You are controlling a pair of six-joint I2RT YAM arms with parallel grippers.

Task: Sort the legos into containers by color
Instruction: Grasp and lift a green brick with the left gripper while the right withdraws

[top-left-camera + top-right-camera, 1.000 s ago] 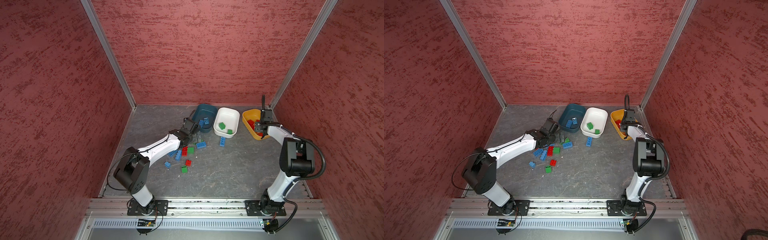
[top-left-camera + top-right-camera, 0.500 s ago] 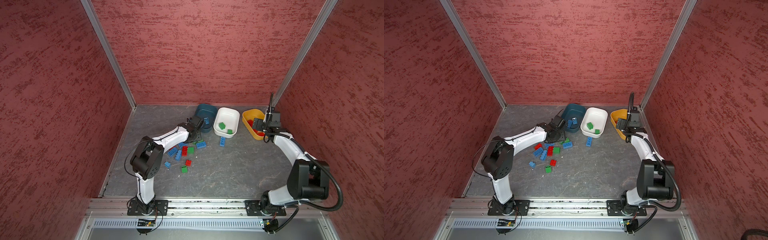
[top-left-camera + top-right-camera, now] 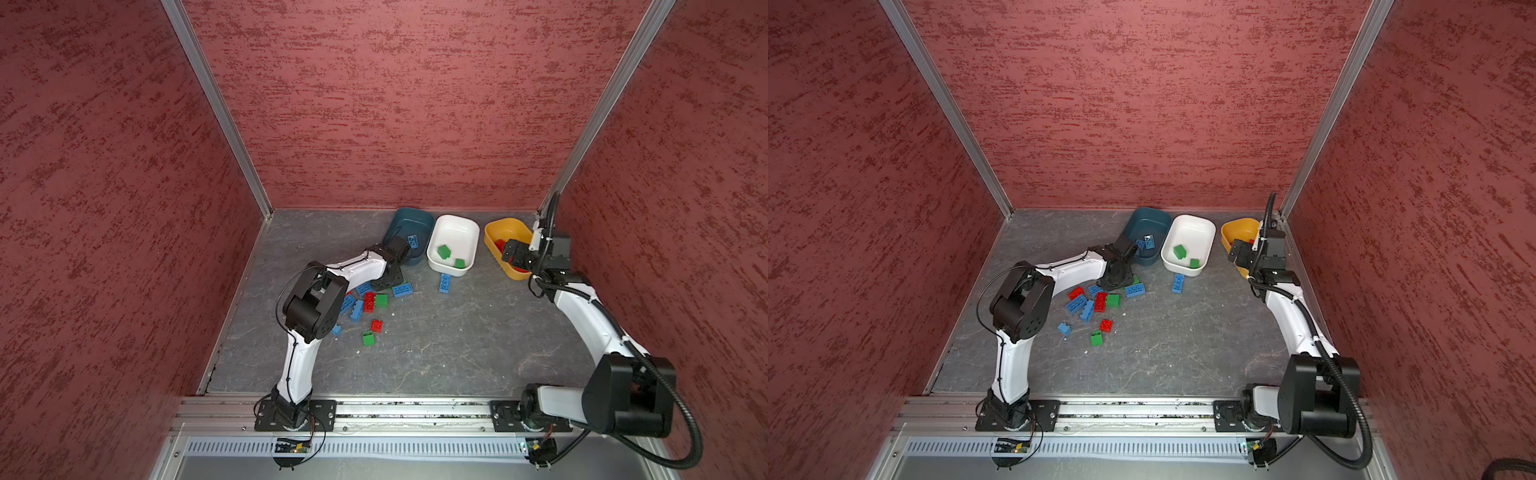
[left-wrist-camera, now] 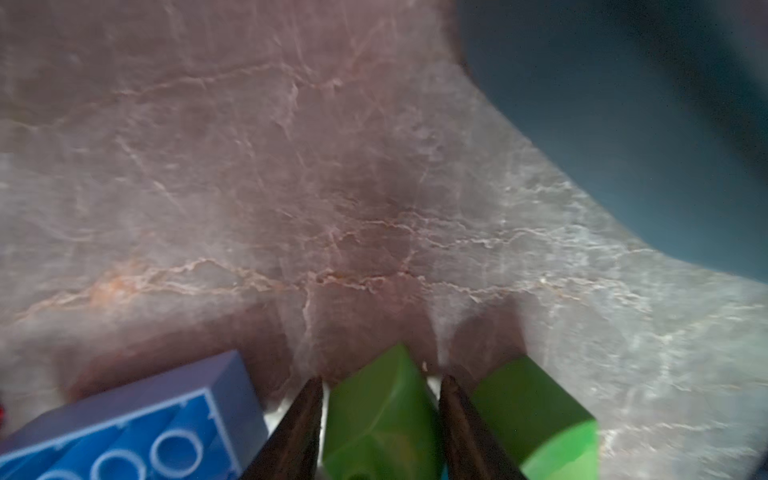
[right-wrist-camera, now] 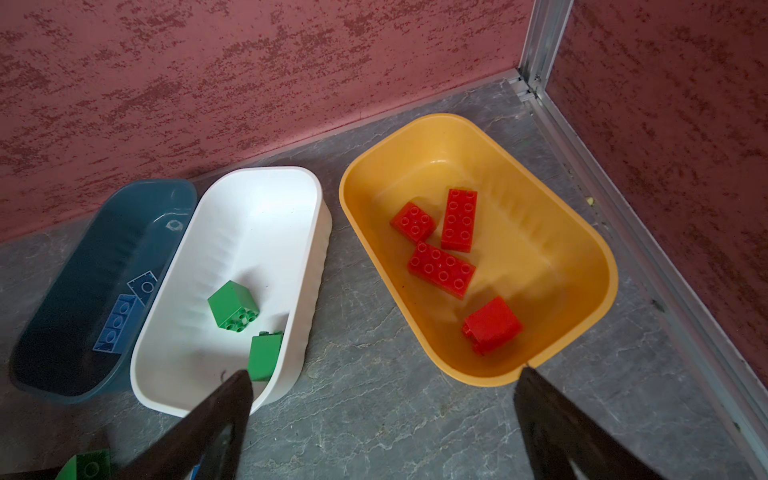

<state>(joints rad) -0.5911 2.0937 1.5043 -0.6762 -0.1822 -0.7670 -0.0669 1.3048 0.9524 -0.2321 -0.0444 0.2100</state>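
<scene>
On floor beside teal tub (image 4: 623,124): L gripper (image 4: 381,386), jaws narrow, closing on both sides of green brick (image 4: 374,424); 2nd green brick (image 4: 536,411) just beside.
Rec: once gripped, lift straight up, don't drag neighbour; drop in white tub (image 5: 257,216) w/ other greens.
R gripper (image 5: 384,374): spread wide, empty, above yellow tub (image 5: 540,249) near edge.

Pair of matching arms. Left arm (image 3: 358,266): glossy white link shells, black drum-shaped joint housings, a thin black cable (image 3: 277,296) looped outside the shell, and a black base plate (image 3: 326,415) with small screws at lower centre. Right arm (image 3: 582,316): same shells, with a thick black corrugated conduit (image 3: 688,419) at lower right. Right gripper (image 5: 384,374): dark, tapering, matte fingers (image 5: 216,419).
</scene>
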